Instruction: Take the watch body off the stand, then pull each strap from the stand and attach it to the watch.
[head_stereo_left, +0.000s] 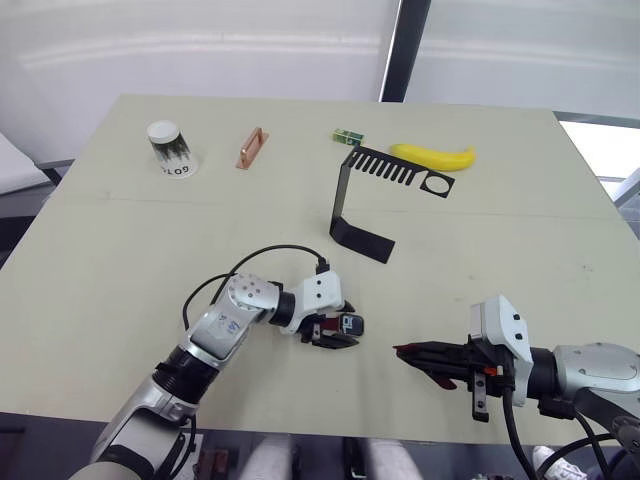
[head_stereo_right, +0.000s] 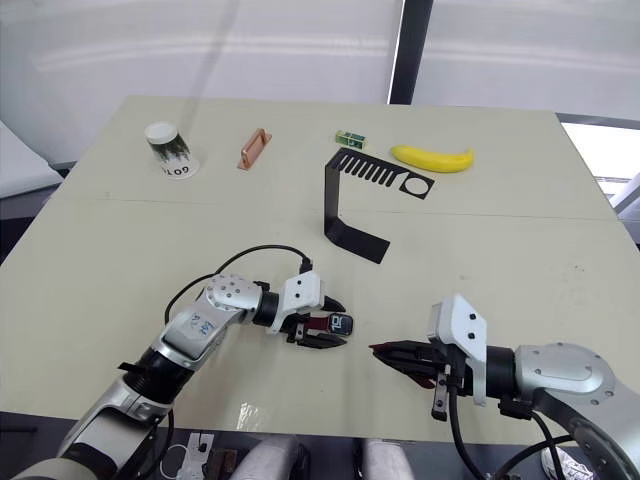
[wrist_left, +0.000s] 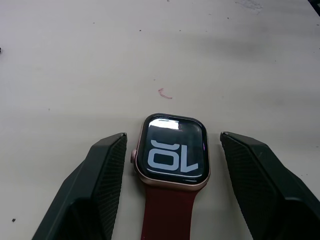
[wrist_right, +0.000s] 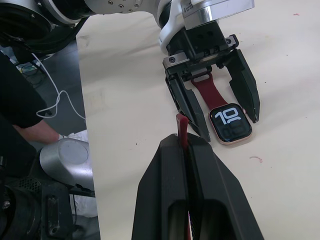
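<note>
The watch body (wrist_left: 172, 155), with a lit dark screen and a pale gold rim, lies flat on the table. One maroon strap (wrist_left: 165, 215) is attached to it and runs back toward my left wrist. My left gripper (head_stereo_left: 340, 335) is open, with a finger on either side of the watch body and a gap on both sides. My right gripper (wrist_right: 185, 141) is shut on the second maroon strap (wrist_right: 182, 127), whose tip sticks out just short of the watch. The black stand (head_stereo_left: 345, 195) is upright at the table's middle back, its comb slots bare.
Behind the stand lie a banana (head_stereo_left: 432, 156) and a small green block (head_stereo_left: 346, 136). A copper bar (head_stereo_left: 251, 148) and an upturned cup (head_stereo_left: 172, 148) are at the back left. A person's hand (wrist_right: 30, 132) shows beyond the table's edge.
</note>
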